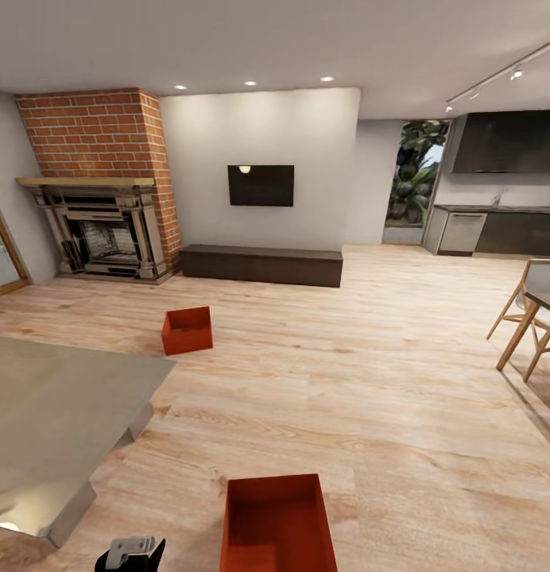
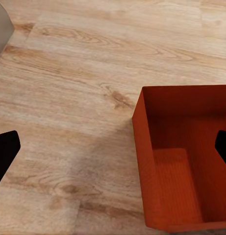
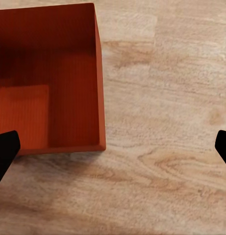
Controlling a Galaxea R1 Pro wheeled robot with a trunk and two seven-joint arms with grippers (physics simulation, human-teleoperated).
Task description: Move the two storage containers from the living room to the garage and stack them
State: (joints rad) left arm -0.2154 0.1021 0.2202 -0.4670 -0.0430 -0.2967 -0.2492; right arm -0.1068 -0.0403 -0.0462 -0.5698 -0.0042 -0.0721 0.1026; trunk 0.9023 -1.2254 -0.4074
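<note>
Storage containers rest on the living-room planks: near bin (image 1: 279,524) at bottom centre, far bin (image 1: 187,330) left of centre. Left gripper (image 2: 113,147) and right gripper (image 3: 113,147) hang spread wide, holding nothing; a one-sided grasp on a thin wall may tilt the near bin or let it slip.

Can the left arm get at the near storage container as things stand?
Probably yes. The near storage container sits open-topped on bare wood floor right under the left gripper, whose fingers are spread wide. One fingertip is already over its inside; nothing lies between.

Wood plank floor (image 1: 370,381) bears two red containers (image 1: 187,330), apart
</note>
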